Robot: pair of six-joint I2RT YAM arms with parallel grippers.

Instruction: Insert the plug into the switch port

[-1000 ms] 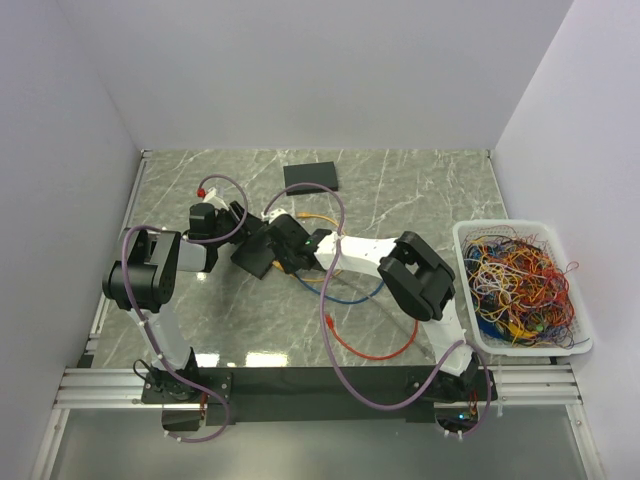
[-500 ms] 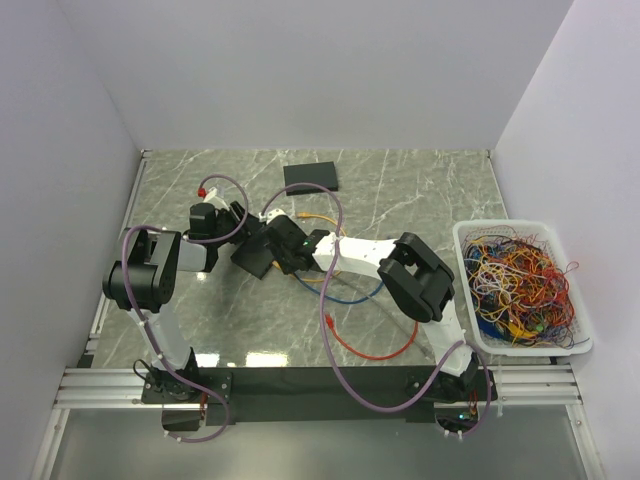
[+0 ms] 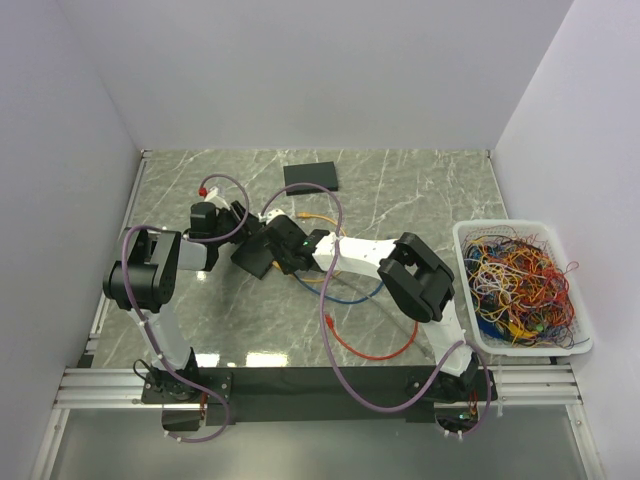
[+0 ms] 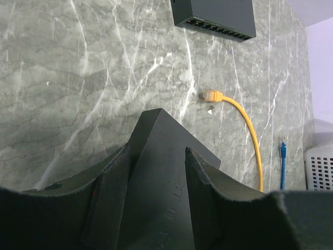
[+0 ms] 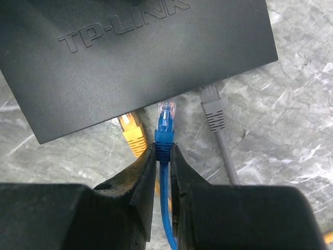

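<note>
The black TP-LINK switch (image 5: 145,52) is tilted up off the table, and my left gripper (image 4: 157,161) is part open at its body (image 4: 156,130). In the top view the switch (image 3: 255,258) sits between my left gripper (image 3: 236,222) and my right gripper (image 3: 290,250). My right gripper (image 5: 163,151) is shut on the boot of a blue plug (image 5: 166,117). The plug's clear tip meets the switch's port edge, and most of it shows outside. It sits between a yellow plug (image 5: 131,133) and a grey plug (image 5: 212,110), both in ports.
A second black switch (image 3: 311,177) lies at the back of the table. A loose yellow cable (image 4: 244,125) lies beyond the first switch, and a red cable (image 3: 370,352) loops near the front. A white basket (image 3: 510,223) of tangled cables stands at the right.
My right gripper and the blue plug have edged slightly left toward the switch. The left arm and the switch have hardly moved.
</note>
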